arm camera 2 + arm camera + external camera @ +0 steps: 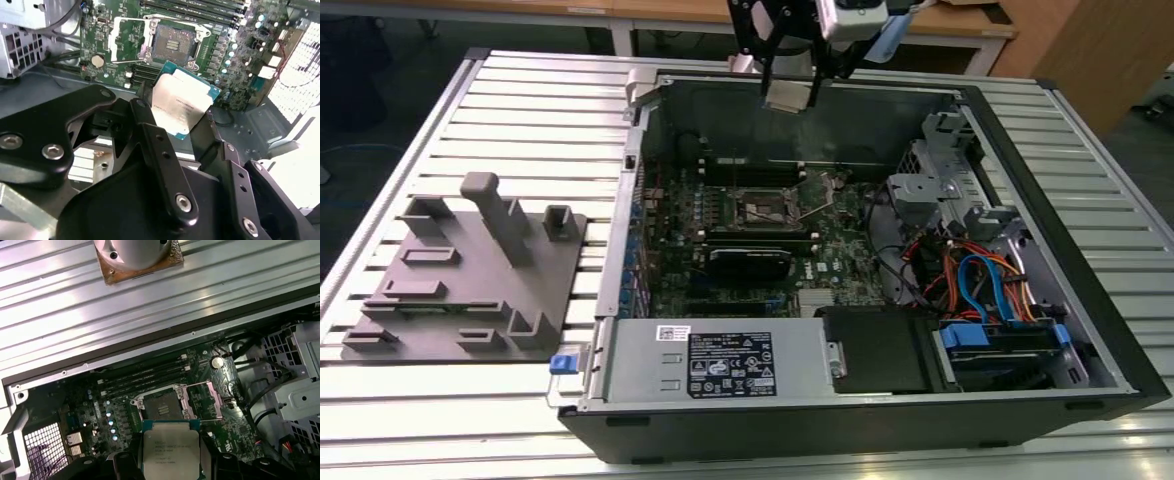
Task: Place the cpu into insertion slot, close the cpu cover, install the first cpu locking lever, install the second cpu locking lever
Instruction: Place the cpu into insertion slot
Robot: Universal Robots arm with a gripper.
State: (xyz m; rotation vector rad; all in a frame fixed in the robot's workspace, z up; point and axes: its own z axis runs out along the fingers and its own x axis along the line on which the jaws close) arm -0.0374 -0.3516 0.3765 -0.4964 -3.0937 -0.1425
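The cpu (182, 102) is a flat square chip with a pale silver-beige metal face on a green carrier edge; it is held in the air, well apart from the insertion slot (175, 45) and not yet seated in it; in the first wrist view the cpu (171, 452) shows just beside the slot (162, 407), face towards the camera. The gripper (175, 117) has its black fingers (142, 112) closed against two opposite edges of the chip, clamping it. In the exterior view the arm reaches down from above, the gripper (790, 92) points downward and the cpu (790, 98) hangs slightly tilted, high over the insertion slot (767, 205). The slot is a dark square recess with a fine grid of contacts, bare and uncovered; the cpu cover (129, 40), a thin grey metal frame with a large square window, lies swung open right beside the slot, touching its edge, and in the first wrist view the cover (207, 400) shows green board through its window. Around the slot spreads the green motherboard (834, 265), matte and studded with small parts; long dark memory slots (145, 375) run near the slot; a round shiny coin cell (216, 361) sits beyond the open cover. The board lies inside an open black and grey computer case (1107, 330); the case rests on a ribbed aluminium table (494, 110), where a grey moulded fixture block (474, 265) stands well apart from the slot.
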